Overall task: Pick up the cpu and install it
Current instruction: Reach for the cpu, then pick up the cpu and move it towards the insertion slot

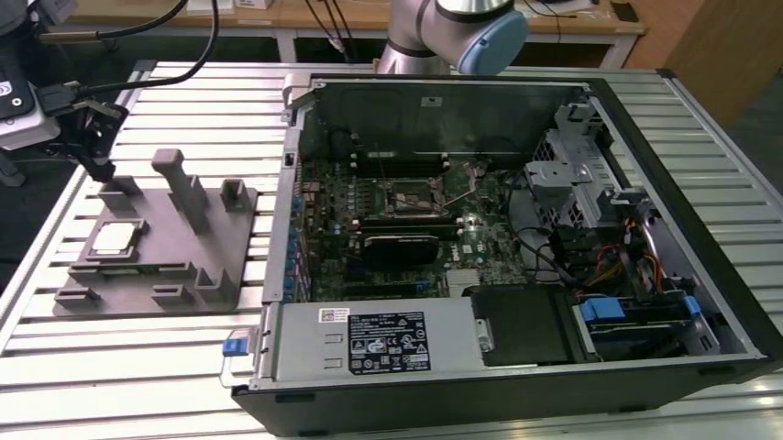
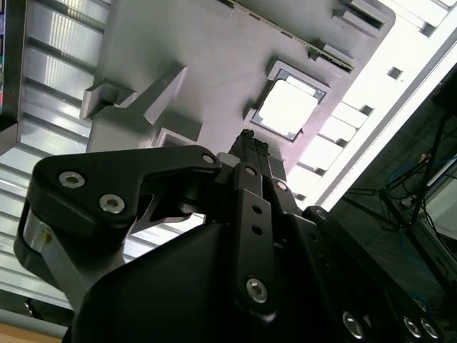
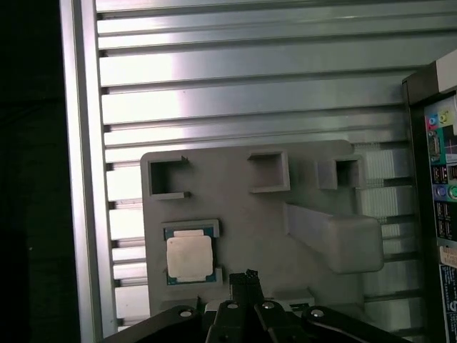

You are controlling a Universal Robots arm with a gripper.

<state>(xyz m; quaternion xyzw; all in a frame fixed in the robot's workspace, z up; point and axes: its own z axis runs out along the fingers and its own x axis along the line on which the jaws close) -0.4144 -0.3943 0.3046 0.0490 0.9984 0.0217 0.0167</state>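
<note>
Currently the cpu point(image 1: 113, 240) is seated flat in a recess of the grey fixture block point(image 1: 183, 266), on the desk point(image 1: 123, 367) at the exterior view's left of the open computer case point(image 1: 514, 229). The jaws are held above the block, near the cpu but apart from it, pressed nearly together, with nothing gripped. For a clean pick, they are best centred over the chip, squared to its edges and kept level.

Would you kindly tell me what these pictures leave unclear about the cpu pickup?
Exterior view: socket too small to tell whether it is open.
First wrist view: gripper hides the fixture edge beside the cpu.
Second wrist view: glare washes out the cpu's top.
</note>
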